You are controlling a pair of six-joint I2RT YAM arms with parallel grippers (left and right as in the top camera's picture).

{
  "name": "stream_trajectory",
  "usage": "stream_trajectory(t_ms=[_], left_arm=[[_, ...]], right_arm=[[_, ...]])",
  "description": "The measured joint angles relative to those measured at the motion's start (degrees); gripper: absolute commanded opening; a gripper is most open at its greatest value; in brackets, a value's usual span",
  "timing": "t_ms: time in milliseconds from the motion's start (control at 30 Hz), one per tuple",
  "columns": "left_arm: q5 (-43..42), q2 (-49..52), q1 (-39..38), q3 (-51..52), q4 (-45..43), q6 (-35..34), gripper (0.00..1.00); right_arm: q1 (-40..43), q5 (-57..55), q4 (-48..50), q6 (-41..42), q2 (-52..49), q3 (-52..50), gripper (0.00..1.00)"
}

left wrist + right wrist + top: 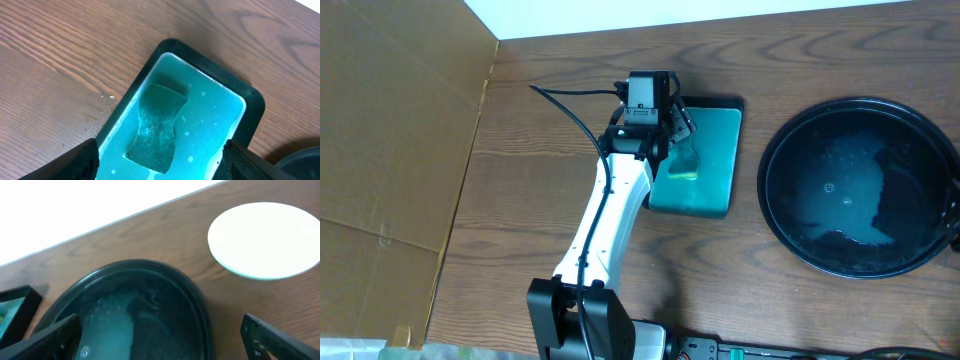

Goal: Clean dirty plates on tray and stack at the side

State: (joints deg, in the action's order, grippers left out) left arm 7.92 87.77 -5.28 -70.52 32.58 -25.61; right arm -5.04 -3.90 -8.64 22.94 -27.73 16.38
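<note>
The black tray (775, 215) sits at the right of the table, wet and glossy, with no plate in it. It also shows in the right wrist view (195, 305). A white plate (265, 240) lies on the wood beyond the tray; I cannot tell whether others lie under it. My right gripper (165, 347) is open and empty above the tray's right rim, and only its edge shows in the overhead view (953, 225). My left gripper (160, 167) is open above a dark teal sponge (157, 125) lying in the teal rectangular tray (250, 105), and is not touching it.
The teal rectangular tray (720, 150) lies left of the black tray, with my left arm (610, 220) reaching to it from the front edge. A cardboard sheet (390, 150) covers the far left. Water droplets (102, 107) lie on the wood beside the teal tray.
</note>
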Motion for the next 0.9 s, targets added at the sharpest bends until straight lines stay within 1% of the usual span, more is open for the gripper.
stream_trajectory(t_ms=[100, 200, 467, 700, 900], left_arm=[[0.00, 0.00, 0.00, 0.00, 0.00, -0.02, 0.80], [-0.02, -0.02, 0.00, 0.00, 0.00, -0.02, 0.80], [-0.02, 0.00, 0.00, 0.00, 0.00, -0.02, 0.80], [-0.02, 0.00, 0.00, 0.00, 0.00, 0.00, 0.80], [-0.02, 0.00, 0.00, 0.00, 0.00, -0.02, 0.80]], right_arm=[[0.00, 0.00, 2.47, 0.00, 5.09, -5.05, 0.99], [0.00, 0.04, 2.73, -0.76, 10.05, -8.24, 0.99], [0.59, 0.00, 3.34, -4.00, 20.85, -12.20, 0.99], [0.74, 0.00, 3.85, -4.61, 25.51, -14.95, 0.99], [0.74, -0.85, 4.96, -5.38, 26.77, -15.80, 0.99]])
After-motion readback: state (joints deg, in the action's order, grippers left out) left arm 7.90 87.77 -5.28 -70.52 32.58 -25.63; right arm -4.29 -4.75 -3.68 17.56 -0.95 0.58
